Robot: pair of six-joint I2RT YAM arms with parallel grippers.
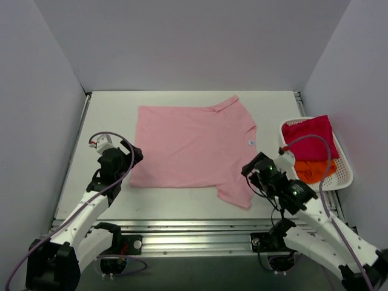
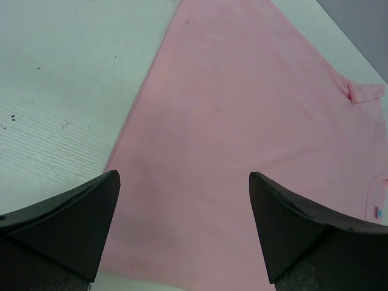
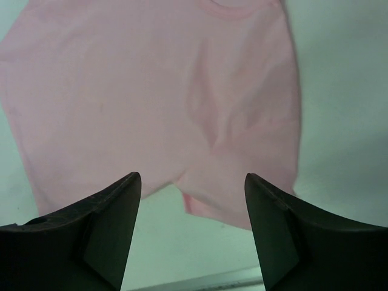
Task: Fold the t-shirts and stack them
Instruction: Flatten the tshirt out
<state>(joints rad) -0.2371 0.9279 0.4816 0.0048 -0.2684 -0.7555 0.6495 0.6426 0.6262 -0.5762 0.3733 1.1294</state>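
The white counter [image 1: 109, 115] carries the light pink t-shirt [image 1: 188, 145], spread flat in its middle, with the hem toward the left edge and the collar toward the right edge. At the right edge, a white basket [image 1: 347, 176] holds the magenta-red t-shirt [image 1: 310, 136] and the orange t-shirt [image 1: 315, 171], both crumpled. The left hand [image 2: 183, 182] hangs with fingers apart and empty over the near hem corner. The right hand [image 3: 193, 180], also apart and empty, hangs over the near sleeve. We judge the cloth light, soft and limp, so it is better to pinch it at the corners, or it will sag.
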